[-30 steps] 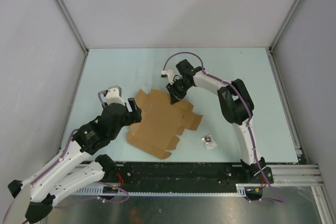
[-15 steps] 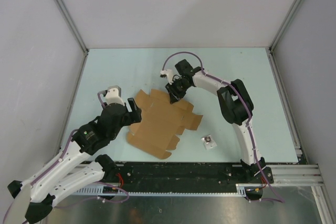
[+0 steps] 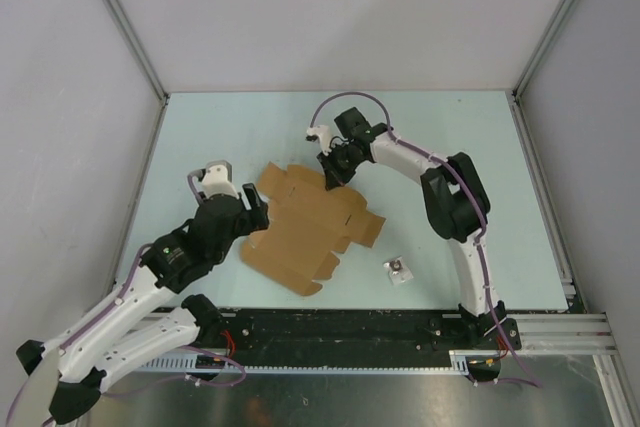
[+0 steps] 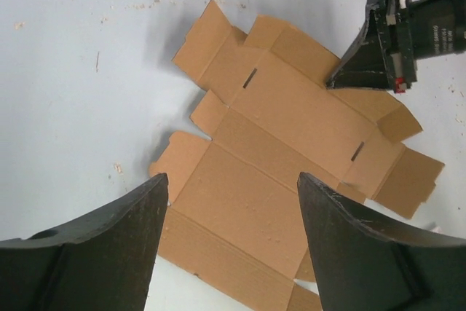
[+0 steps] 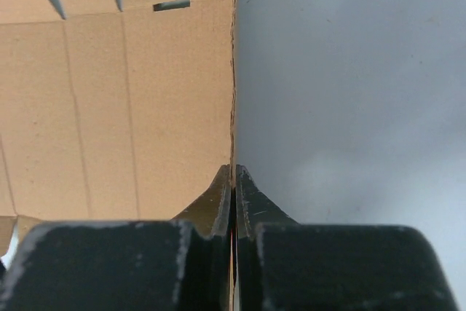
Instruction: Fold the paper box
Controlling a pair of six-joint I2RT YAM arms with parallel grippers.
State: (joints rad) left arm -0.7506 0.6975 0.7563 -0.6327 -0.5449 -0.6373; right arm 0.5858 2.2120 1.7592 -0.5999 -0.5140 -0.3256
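Centre-left of the overhead frame, on the pale blue worktop [image 3: 230, 137], lies the paper box [image 3: 305, 232]: a flat brown die-cut sheet, unfolded, with its flaps spread out to every side and its crease lines and two small slots showing. My right jaws are closed tight on its far edge, at the upper right of the sheet. In my right wrist view the two black fingers [image 5: 211, 209] meet with the thin cardboard edge running straight up between them, the brown panel [image 5: 116, 92] filling the left half of that frame and bare worktop the right half. Seen from my left wrist camera, those same fingers [image 4: 364, 63] come down as a dark wedge onto the sheet [image 4: 277, 151] at the upper right of the frame. My left jaws stand wide and hold nothing. Their two black fingers [image 4: 109, 253] frame the lower part of that view, hanging above the near left part of the sheet, and they do not touch it. Overhead, my left arm [image 3: 190, 247] reaches in from the lower left, and my right arm [image 3: 450, 202] bends in from the right with a purple cable looped over its wrist. Lower right of the sheet, apart from it, a small white-grey square object [image 3: 397, 269] sits on the worktop.
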